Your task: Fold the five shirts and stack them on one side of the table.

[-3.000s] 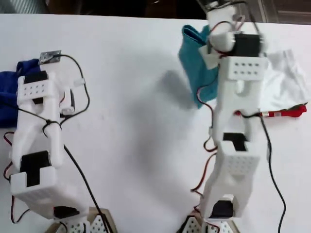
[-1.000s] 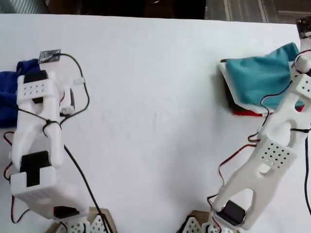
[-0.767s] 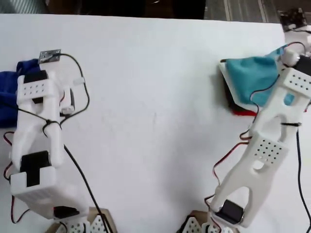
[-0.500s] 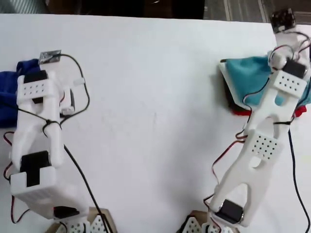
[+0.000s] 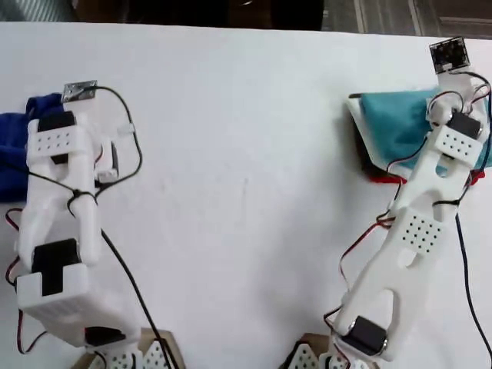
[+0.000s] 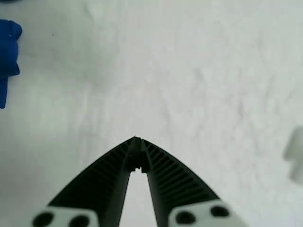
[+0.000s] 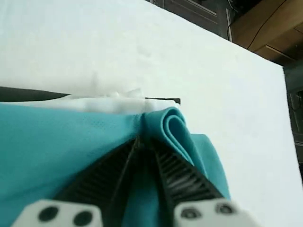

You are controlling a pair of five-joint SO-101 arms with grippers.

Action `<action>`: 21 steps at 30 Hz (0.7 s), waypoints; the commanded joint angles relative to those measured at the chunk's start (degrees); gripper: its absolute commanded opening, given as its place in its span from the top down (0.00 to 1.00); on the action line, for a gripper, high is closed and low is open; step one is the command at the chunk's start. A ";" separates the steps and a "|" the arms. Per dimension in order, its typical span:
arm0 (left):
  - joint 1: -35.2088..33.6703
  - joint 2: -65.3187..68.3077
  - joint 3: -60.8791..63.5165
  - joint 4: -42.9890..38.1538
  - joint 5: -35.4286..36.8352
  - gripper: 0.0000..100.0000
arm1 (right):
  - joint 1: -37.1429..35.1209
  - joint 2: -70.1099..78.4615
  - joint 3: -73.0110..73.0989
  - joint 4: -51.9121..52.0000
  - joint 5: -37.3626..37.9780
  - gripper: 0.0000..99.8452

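Note:
A folded teal shirt [image 5: 392, 124] lies on top of a stack at the table's right side. White [image 5: 354, 121], black [image 5: 361, 156] and red [image 5: 383, 178] layers peek out from under it. My right arm [image 5: 419, 223] stretches over this stack. My right gripper [image 7: 140, 142] is shut on a raised fold of the teal shirt [image 7: 57, 137] at its far edge. A blue shirt [image 5: 11, 150] lies bunched at the table's left edge, partly under my left arm [image 5: 58, 177]. My left gripper [image 6: 137, 144] is shut and holds nothing over bare table, with the blue shirt [image 6: 6, 56] off to one side.
The white table [image 5: 246, 138] stretches between the two arms. Its far edge runs along a dark floor with wooden furniture [image 7: 265, 28]. Loose cables [image 5: 127, 277] trail from both arms near their bases.
The right arm carried the teal shirt from the back middle of the table onto the right stack. Its wrist then swung in from the right edge over the shirt. The left arm stayed still.

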 commanded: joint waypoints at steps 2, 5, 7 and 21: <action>-0.35 -3.52 -1.98 0.26 -0.26 0.97 | -0.04 -13.85 -2.29 5.76 0.00 0.97; -0.35 -3.52 -1.98 0.26 -0.26 0.97 | -0.04 -19.74 -2.29 13.32 0.00 0.97; -0.35 -3.52 -1.98 0.26 -0.26 0.97 | -0.04 -23.08 -2.29 20.44 0.09 0.97; -0.35 -16.79 -1.89 5.63 -0.26 0.97 | -7.87 -29.32 10.11 52.79 -1.32 0.97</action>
